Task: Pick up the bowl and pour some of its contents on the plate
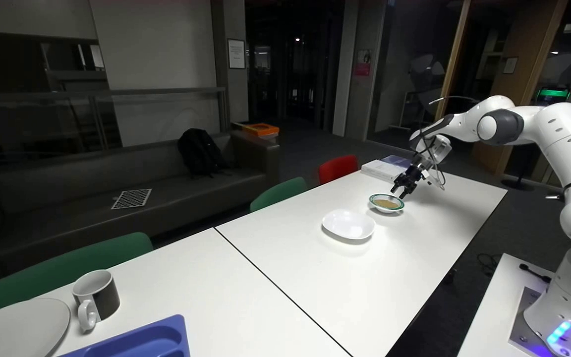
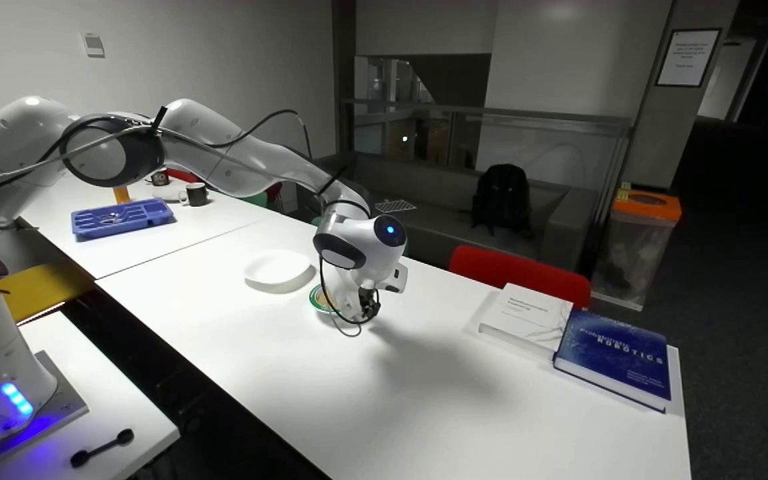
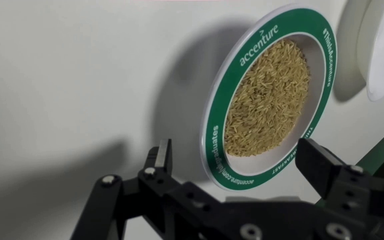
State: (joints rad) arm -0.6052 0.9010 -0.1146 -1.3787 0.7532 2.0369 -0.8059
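Green-rimmed bowl (image 3: 222,103) sits on the table (image 1: 414,253) just ahead of your gripper (image 3: 234,148), between it and the plate (image 1: 348,225). Fingers (image 3: 163,155) are spread, nothing held, so you probably nudge forward to straddle that near rim (image 3: 228,178).

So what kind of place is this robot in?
Probably a shared room in an office or university, I can't tell which: there's a long sofa with a backpack on it, red and green chairs by white tables, and a robotics book.
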